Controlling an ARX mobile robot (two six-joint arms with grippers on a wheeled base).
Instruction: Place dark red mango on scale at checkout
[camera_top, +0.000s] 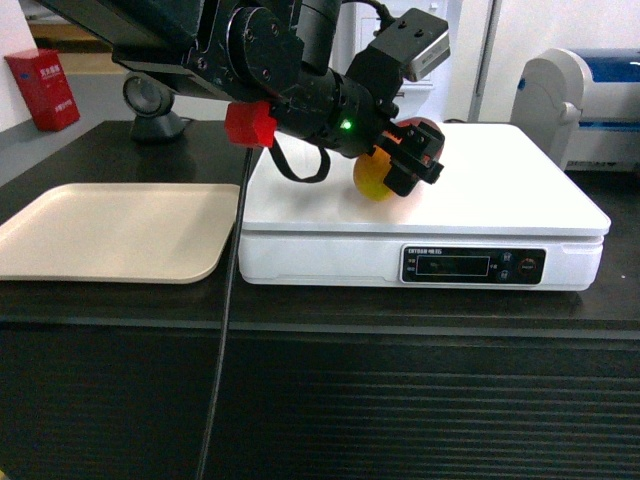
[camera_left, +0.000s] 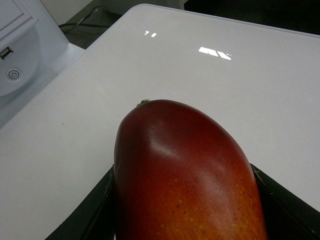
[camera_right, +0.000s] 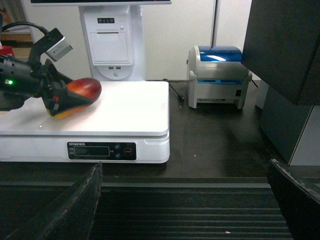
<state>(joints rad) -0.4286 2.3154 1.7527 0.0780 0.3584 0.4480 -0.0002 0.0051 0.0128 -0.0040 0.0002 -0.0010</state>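
Note:
The dark red mango (camera_top: 376, 181) is held in my left gripper (camera_top: 415, 155), which is shut on it, low over the middle of the white scale (camera_top: 500, 190). Its yellow end points down to the platform; I cannot tell whether it touches. The left wrist view is filled with the mango (camera_left: 185, 175) between two black fingers (camera_left: 95, 210) above the glossy scale (camera_left: 225, 90). From the right wrist view the mango (camera_right: 82, 91) shows over the scale (camera_right: 130, 110). My right gripper (camera_right: 185, 200) is open and holds nothing, in front of the checkout (camera_right: 190, 210).
A beige tray (camera_top: 110, 230) lies left of the scale on the black checkout (camera_top: 400, 400). A blue-lidded label printer (camera_right: 217, 75) stands right of the scale, and a white terminal (camera_right: 110, 40) stands behind it. A red box (camera_top: 42, 88) sits far left.

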